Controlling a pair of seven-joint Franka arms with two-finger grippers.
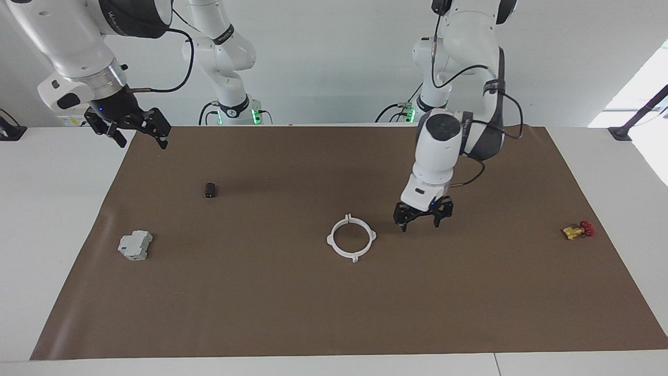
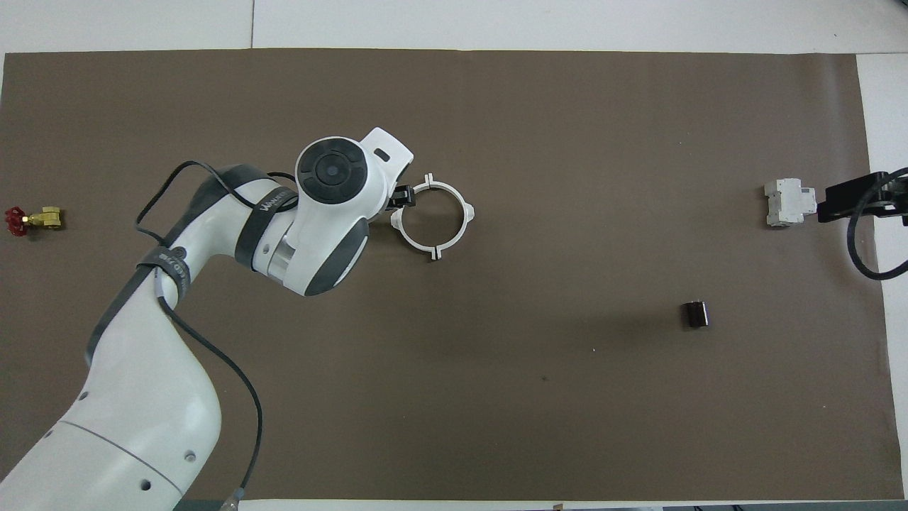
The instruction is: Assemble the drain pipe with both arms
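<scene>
The drain pipe (image 1: 372, 235) lies flat on the brown mat (image 1: 334, 313) near the middle, its two white half-rings joined into one ring with small outer tabs; it also shows in the overhead view (image 2: 467, 211). My left gripper (image 1: 420, 224) is open and empty, low over the mat just beside the ring, toward the left arm's end. In the overhead view the left wrist hides most of it; one of its fingers (image 2: 403, 196) shows at the ring's edge. My right gripper (image 1: 142, 142) is open and empty, raised over the mat's edge at the right arm's end, and waits.
A grey boxy block (image 1: 135, 245) (image 2: 787, 202) lies toward the right arm's end. A small dark cylinder (image 1: 210, 190) (image 2: 695, 314) lies nearer to the robots than the block. A yellow-and-red part (image 1: 578, 230) (image 2: 32, 220) lies at the left arm's end.
</scene>
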